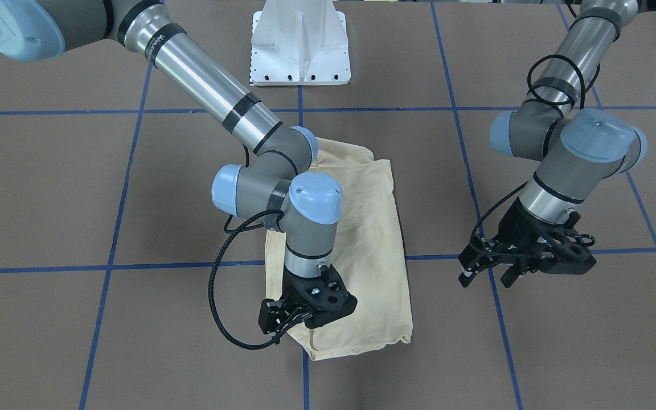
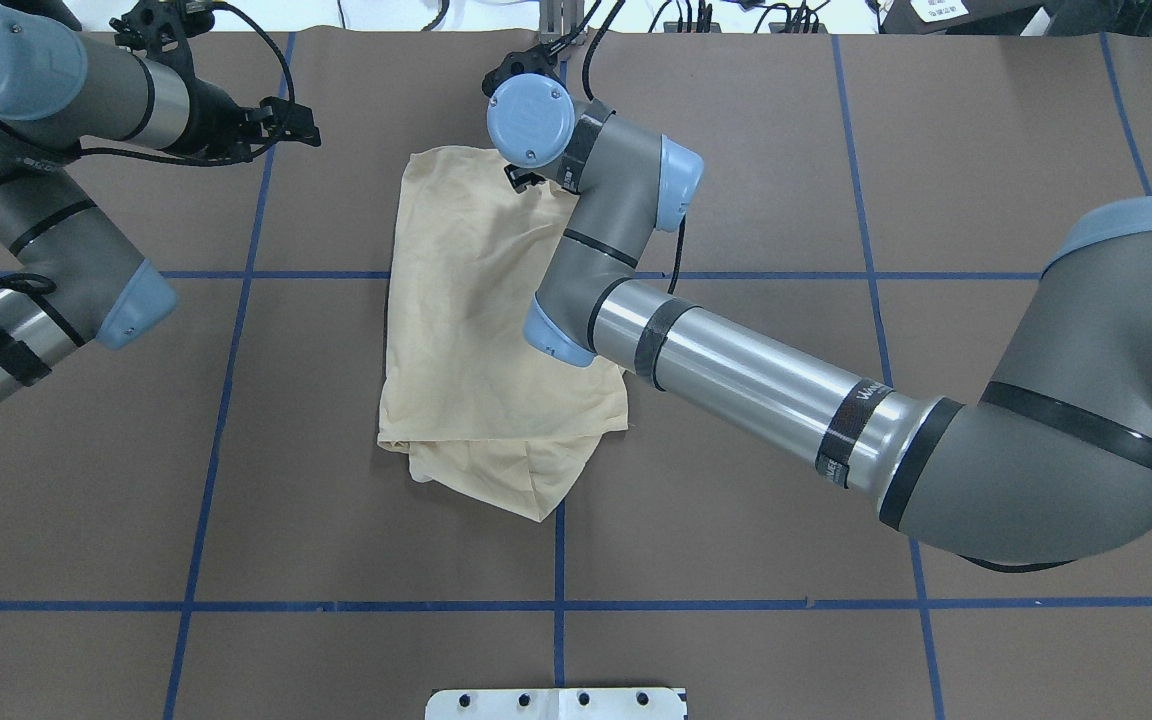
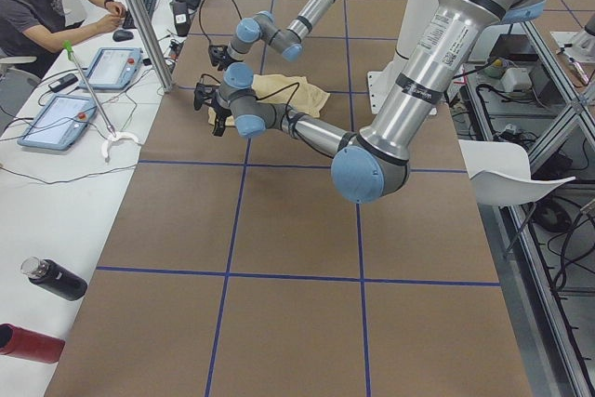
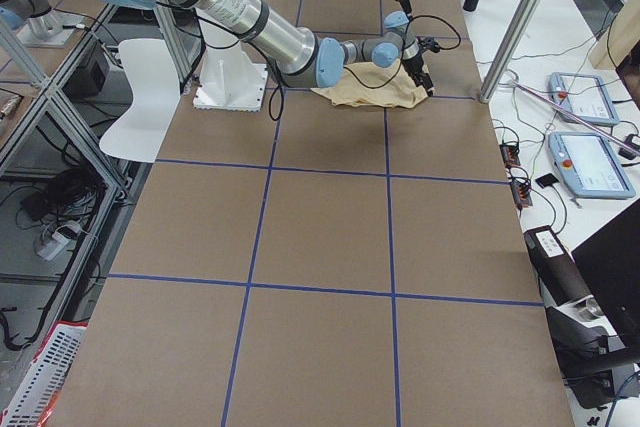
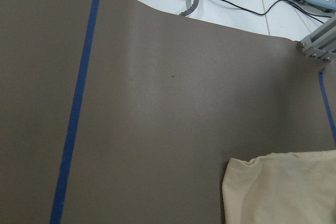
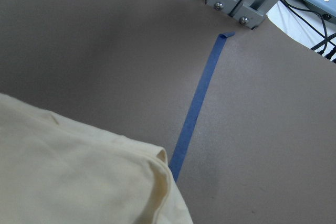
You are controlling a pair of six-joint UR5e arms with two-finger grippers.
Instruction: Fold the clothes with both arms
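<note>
Shirt [image 1: 362, 245] lies on the brown tabletop [image 1: 49, 188] near centre, folded into a rough rectangle, plain cream side up. At the end nearer the robot an under layer [image 2: 526, 480] sticks out past the top fold. Blue tape lines [image 1: 191, 265] grid the tabletop, and one runs under the shirt.

Right arm [image 2: 736, 370] reaches across the shirt, wrist bent down. Right end effector [image 1: 279, 324] sits low at the shirt's far corner on the robot's right side. Its fingers are spread but mostly hidden by the wrist and the black housing, so I cannot tell whether they touch cloth. The right wrist view shows that shirt corner [image 6: 79, 171] beside a tape line.

Left arm [image 1: 561, 165] is off to the robot's left, well apart from the shirt. Left end effector [image 1: 487, 278] hangs over bare tabletop, fingers spread, holding nothing. The overhead view also shows it spread [image 2: 308, 122]. The left wrist view catches one shirt corner [image 5: 278, 187] at lower right.

White pedestal [image 1: 300, 45] stands on the robot's side of the shirt.
</note>
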